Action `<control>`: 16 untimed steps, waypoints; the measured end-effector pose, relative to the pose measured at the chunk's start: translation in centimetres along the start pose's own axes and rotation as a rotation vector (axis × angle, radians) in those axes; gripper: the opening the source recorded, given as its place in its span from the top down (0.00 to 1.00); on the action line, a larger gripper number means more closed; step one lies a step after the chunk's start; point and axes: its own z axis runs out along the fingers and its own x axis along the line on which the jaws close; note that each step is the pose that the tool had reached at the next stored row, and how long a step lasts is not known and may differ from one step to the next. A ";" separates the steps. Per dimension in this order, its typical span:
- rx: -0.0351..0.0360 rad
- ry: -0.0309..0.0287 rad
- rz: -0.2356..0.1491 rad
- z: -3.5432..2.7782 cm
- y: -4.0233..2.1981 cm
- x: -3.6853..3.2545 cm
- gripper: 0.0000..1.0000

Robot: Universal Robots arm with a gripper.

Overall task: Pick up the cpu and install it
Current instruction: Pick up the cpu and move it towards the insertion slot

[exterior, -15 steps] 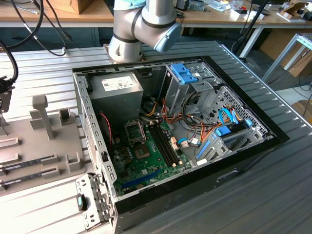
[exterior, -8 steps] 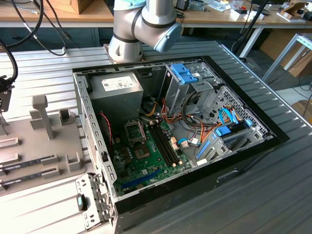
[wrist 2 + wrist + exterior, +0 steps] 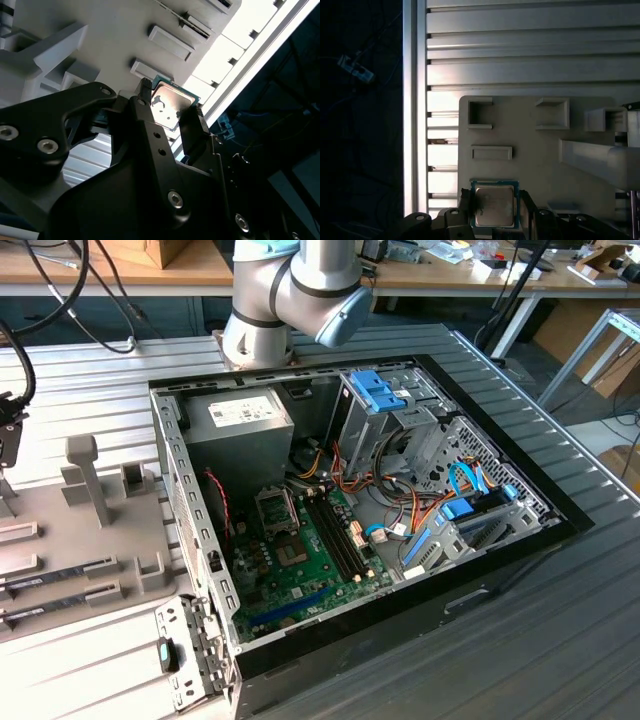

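black gripper fingers (image 3: pixel 192 127) clamp the flat silver-grey square cpu (image 3: pixel 169 102) between them; pick-up step, seemingly needing a level lift.

Ribbed metal table (image 3: pixel 560 570) in front, wooden benches (image 3: pixel 200 272) along the back with black cables (image 3: pixel 78 310) hanging over the edge, grey metal frame (image 3: pixel 590 350) at the exterior view's right, bright light striping the table's slats.
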 end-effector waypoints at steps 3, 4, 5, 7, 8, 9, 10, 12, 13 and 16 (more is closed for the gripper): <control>0.0000 0.0000 0.000 -0.35 0.01 0.01 0.53; 0.0000 0.0000 0.000 -0.41 0.02 0.02 0.53; 0.0000 0.0000 0.000 -0.43 0.02 0.02 0.53; 0.0000 0.0000 0.000 -0.51 0.02 0.02 0.53; 0.0000 0.0001 0.000 -0.57 0.02 0.02 0.53; 0.0001 0.0001 0.000 -0.65 0.02 0.03 0.53; 0.0000 0.0001 0.000 -0.72 0.02 0.03 0.53; 0.0000 0.0000 0.000 -0.80 0.03 0.03 0.53; 0.0001 0.0001 0.000 -0.83 0.03 0.03 0.53; 0.0000 0.0000 0.000 -0.92 0.03 0.04 0.53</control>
